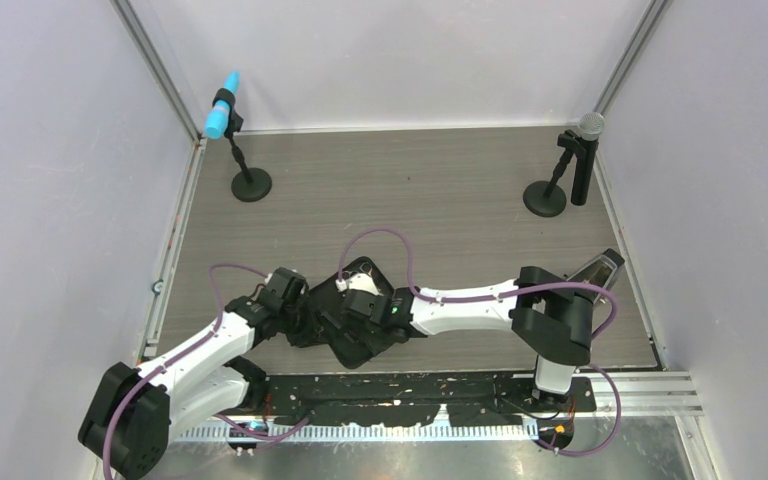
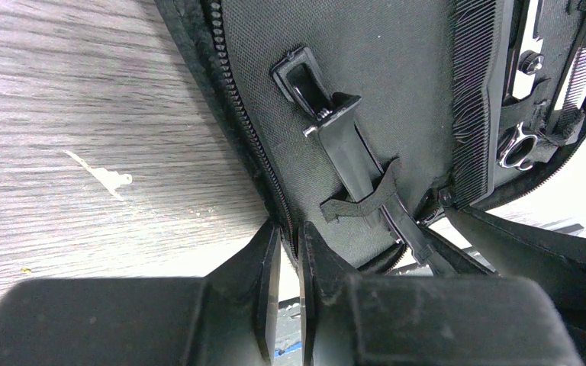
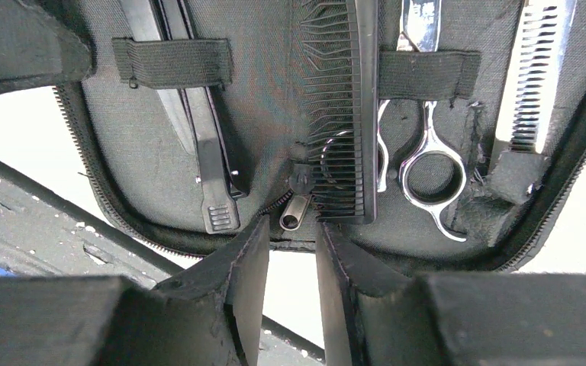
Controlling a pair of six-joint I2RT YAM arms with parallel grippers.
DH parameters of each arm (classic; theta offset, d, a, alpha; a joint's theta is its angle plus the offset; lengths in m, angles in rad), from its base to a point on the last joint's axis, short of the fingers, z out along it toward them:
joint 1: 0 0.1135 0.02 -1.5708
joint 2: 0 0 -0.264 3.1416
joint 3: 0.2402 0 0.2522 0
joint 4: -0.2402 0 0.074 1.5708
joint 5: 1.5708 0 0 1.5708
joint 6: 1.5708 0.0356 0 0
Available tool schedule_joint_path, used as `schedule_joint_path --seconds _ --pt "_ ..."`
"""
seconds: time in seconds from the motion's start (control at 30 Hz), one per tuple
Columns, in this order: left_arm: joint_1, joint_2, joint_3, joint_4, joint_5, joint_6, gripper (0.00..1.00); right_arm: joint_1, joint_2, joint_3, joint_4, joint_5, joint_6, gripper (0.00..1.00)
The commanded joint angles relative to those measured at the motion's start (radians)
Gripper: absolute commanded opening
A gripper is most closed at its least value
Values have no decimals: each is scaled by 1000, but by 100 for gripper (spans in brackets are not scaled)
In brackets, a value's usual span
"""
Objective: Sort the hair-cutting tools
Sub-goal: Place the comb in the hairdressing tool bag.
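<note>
The black zip case [image 1: 355,350] lies open at the near middle of the table, with the hair-cutting tools strapped inside. In the right wrist view I see two black clips [image 3: 206,152] under an elastic band, the black comb [image 3: 347,114], ring-handled scissors [image 3: 427,164] and toothed thinning scissors [image 3: 538,84]. My right gripper [image 3: 284,236] is open, its tips at the case's edge just below the metal zip pull [image 3: 295,212]. My left gripper [image 2: 288,232] is shut on the case's zipped rim [image 2: 240,114], close to a strapped clip [image 2: 351,152].
A blue-headed microphone [image 1: 223,118] on a round base stands at the back left. A silver-headed one [image 1: 588,125] stands at the back right. White walls close in the table on three sides. A black perforated rail [image 1: 410,385] runs along the near edge under the case.
</note>
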Motion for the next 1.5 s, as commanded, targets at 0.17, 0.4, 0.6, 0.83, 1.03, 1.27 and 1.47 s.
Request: schedule_joint_path --seconds 0.17,0.4,0.6,0.83,1.03,1.27,1.47 --pt "-6 1 -12 -17 -6 32 12 -39 97 0 3 -51 15 36" --pt "-7 -9 -12 -17 -6 29 12 -56 169 26 -49 -43 31 30" --pt "-6 -9 -16 -13 -6 28 12 -51 220 82 -112 -11 30 27" --pt "-6 -14 -13 -11 -15 25 10 -45 216 94 -130 -6 20 19" --pt "-6 -32 -9 -36 -71 11 6 -44 142 51 -126 -45 -1 7" --pt "-6 -72 -7 -74 -145 -39 0 -20 69 -9 -131 -109 0 5" --pt "-7 -156 -32 -115 -237 -121 0 39 43 -44 -147 -147 17 5"
